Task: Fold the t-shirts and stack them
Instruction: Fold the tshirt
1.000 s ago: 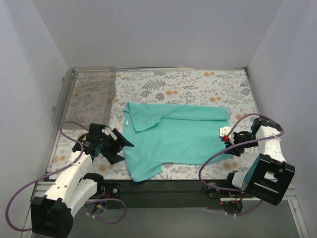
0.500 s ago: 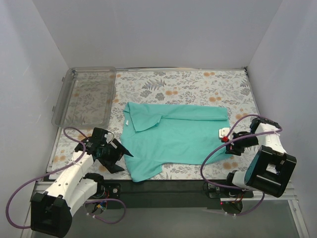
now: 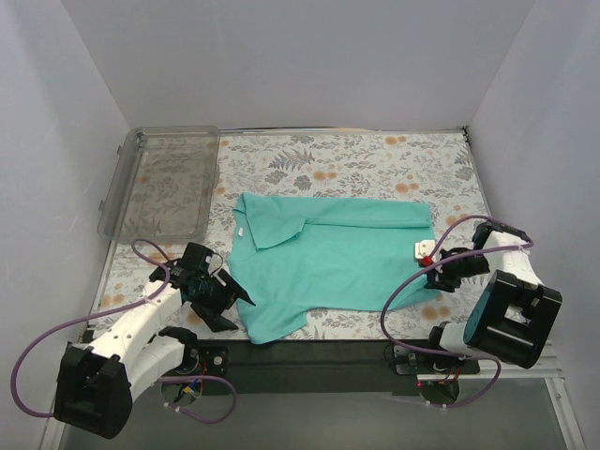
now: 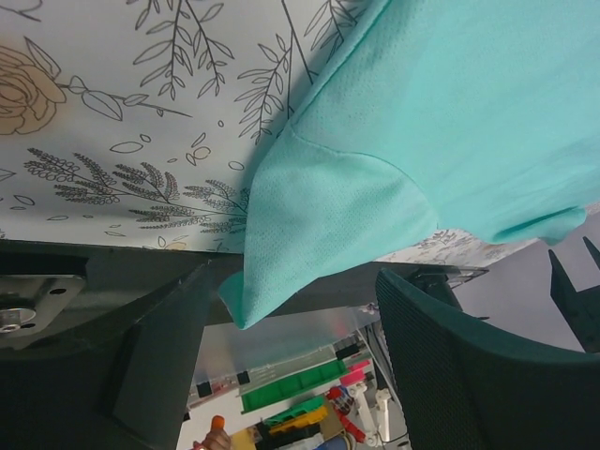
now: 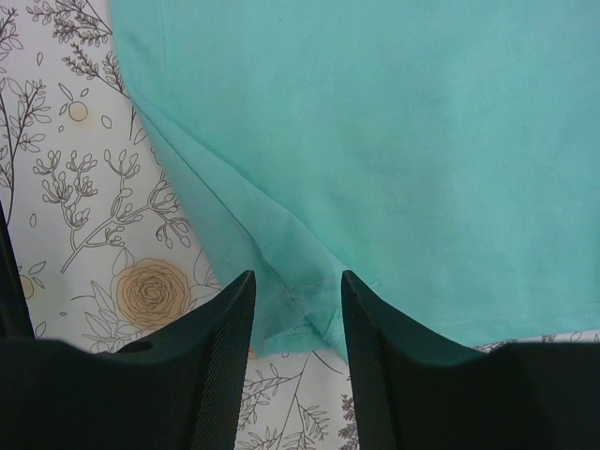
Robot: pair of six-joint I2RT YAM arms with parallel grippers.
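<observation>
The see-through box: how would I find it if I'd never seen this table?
Look at the flowery table and go to its far left corner. The box lies there, beyond the green t-shirt. It is the only see-through thing, with raised sides.

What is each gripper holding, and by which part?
Nothing. The left gripper is open around a sleeve of the t-shirt; the right gripper is open around its edge.

Left gripper [image 3: 232, 307] low, jaws spread wide, forearm stretched forward. Right gripper [image 3: 429, 269] low, jaws parted narrowly, elbow raised.
</observation>
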